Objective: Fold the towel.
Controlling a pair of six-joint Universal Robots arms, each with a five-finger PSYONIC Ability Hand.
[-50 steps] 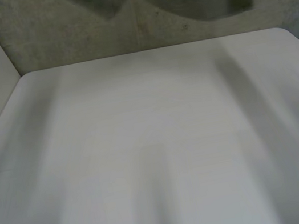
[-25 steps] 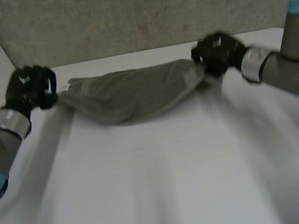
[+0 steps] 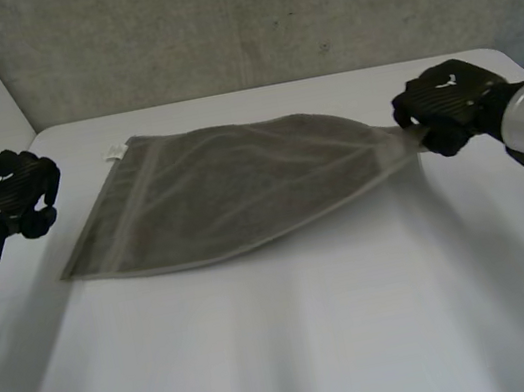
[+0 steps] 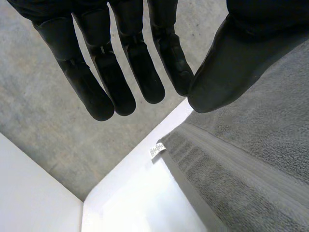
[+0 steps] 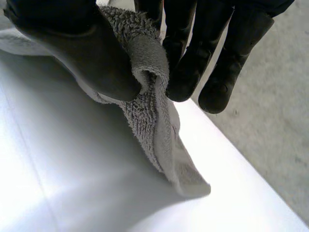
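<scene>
The towel (image 3: 242, 199) lies on the far half of the table (image 3: 300, 352), its right corner in the right hand (image 3: 449, 102); the left hand (image 3: 5, 190) seems off the left edge.

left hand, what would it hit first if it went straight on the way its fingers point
Probably nothing near: the left hand points past the table at the concrete wall; the towel lies aside.

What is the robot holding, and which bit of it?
The right robot hand pinches the grey towel at its bunched end, between thumb and fingers. The left robot hand is open beside the towel and holds nothing.
</scene>
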